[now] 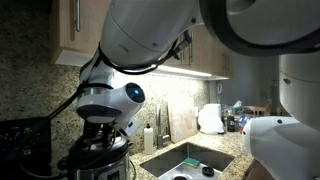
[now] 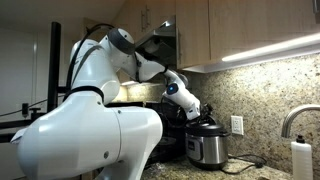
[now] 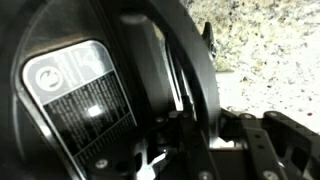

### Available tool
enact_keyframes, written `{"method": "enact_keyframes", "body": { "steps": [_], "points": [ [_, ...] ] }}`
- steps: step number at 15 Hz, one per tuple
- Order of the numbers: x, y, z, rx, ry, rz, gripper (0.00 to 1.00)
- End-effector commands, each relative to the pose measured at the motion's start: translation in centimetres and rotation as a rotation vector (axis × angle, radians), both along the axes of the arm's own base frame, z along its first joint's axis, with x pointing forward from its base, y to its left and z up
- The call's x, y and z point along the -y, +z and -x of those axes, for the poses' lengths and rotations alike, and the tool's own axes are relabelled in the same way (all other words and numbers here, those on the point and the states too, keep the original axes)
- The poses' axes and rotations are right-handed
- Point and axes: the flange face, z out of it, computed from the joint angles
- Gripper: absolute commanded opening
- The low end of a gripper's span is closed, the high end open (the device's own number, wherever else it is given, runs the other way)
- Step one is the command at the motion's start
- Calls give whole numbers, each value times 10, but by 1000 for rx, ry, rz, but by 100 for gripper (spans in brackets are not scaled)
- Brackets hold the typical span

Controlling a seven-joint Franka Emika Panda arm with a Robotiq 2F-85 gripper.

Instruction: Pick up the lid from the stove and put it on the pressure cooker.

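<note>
One sticker (image 3: 80, 100) is seen in the wrist view on the lid (image 3: 190, 60): a silver rectangle with rounded corners, bearing a ring-shaped symbol at its upper corner and several lines of fine print. The print is too blurred to be read. No other writing can be made out.

One pressure cooker (image 2: 207, 150) is counted, a squat cylinder with a brushed-steel body, a black rim and a black base. It stands on the speckled granite counter (image 2: 255, 165) near its back edge, against a backsplash of the same stone. One lid is counted, black, round and slightly domed, and it is seen on top of the cooker in an exterior view (image 2: 206, 126). The stove (image 1: 22, 140), black and glossy, is beside the cooker.

One gripper (image 2: 197, 112) is held right at the top of the lid. Its jaws are narrowly open.

One steel sink (image 1: 190, 160) is set into the counter, with one pale soap bottle (image 1: 148, 138) at its rim. One white wall outlet (image 2: 238, 124) is mounted in the backsplash just beside the cooker. Wooden cabinets (image 2: 230, 25) hang above, with a light strip glowing beneath them.
</note>
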Motion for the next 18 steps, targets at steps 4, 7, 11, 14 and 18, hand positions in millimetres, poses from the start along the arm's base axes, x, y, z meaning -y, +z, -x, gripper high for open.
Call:
{"method": "enact_keyframes", "body": {
  "steps": [4,7,11,14,18],
  "points": [
    [-10,-14,11,-17,-34,-69,62],
    [-6,-10,11,-9,-27,-69,80],
    [-3,-4,12,-10,-2,-60,100],
    [-3,0,12,-9,13,-48,100],
    [-7,8,20,0,16,-17,100]
  ]
}}
